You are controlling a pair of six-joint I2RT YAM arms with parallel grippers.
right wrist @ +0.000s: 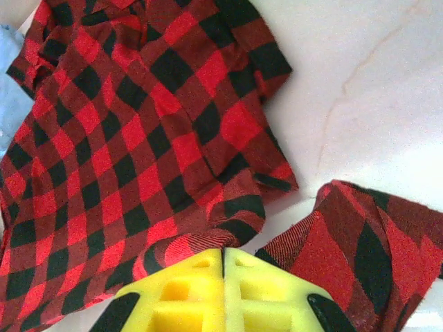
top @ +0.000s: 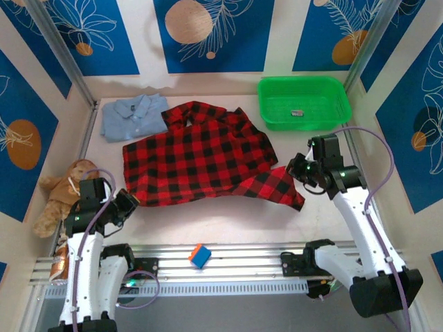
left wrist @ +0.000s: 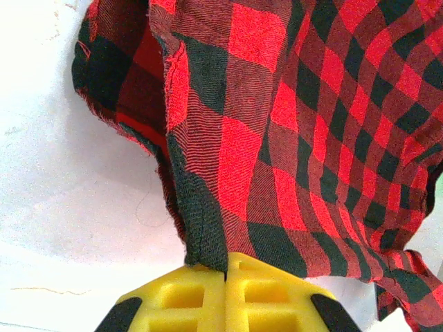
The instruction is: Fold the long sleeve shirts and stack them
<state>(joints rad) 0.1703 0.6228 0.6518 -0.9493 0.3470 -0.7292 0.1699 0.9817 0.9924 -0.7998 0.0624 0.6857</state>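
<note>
Flannel (top: 201, 155) lies spread across the middle of the surface (top: 208, 225), collar toward the right. The left hand (left wrist: 226, 273) is pinched tight on its near-left hem and the right hand (right wrist: 223, 259) on its near-right edge, likely so both can lift the near side and fold it away. The blue shirt (top: 133, 116) lies folded at the far left, just beside the flannel. The surface is white, with a green basket (top: 266, 104) far right, a plush toy (top: 59, 194) near left and a blue block (top: 200, 256) on the near rail (top: 242, 252). Blue leaf-print panels (top: 208, 34) wall the cell.
</note>
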